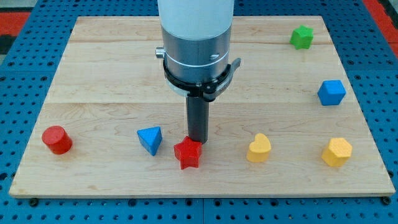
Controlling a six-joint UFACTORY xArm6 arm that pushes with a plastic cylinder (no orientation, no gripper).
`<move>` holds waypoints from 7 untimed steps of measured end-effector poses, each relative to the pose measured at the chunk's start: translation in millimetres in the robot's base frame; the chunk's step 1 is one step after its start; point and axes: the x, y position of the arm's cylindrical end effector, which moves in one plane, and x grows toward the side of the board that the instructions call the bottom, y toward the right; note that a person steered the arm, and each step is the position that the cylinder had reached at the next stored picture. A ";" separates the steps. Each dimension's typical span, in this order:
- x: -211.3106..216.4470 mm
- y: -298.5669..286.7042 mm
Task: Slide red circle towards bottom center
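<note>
The red circle (pixel 57 139), a short red cylinder, stands near the board's bottom left corner. My tip (pixel 197 141) is far to its right, near the bottom centre of the board. The tip sits just above the red star (pixel 188 153) and seems to touch its top edge. A blue triangle (pixel 150 139) lies between the red circle and the tip, just left of the red star.
A yellow heart (pixel 259 148) and a yellow hexagon (pixel 337 152) lie along the bottom right. A blue cube-like block (pixel 331 93) is at the right and a green star (pixel 302 37) at the top right. The wooden board (pixel 112 68) rests on a blue pegboard.
</note>
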 end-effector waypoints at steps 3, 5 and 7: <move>-27.6 -258.7; 5.8 -291.6; 19.0 -289.0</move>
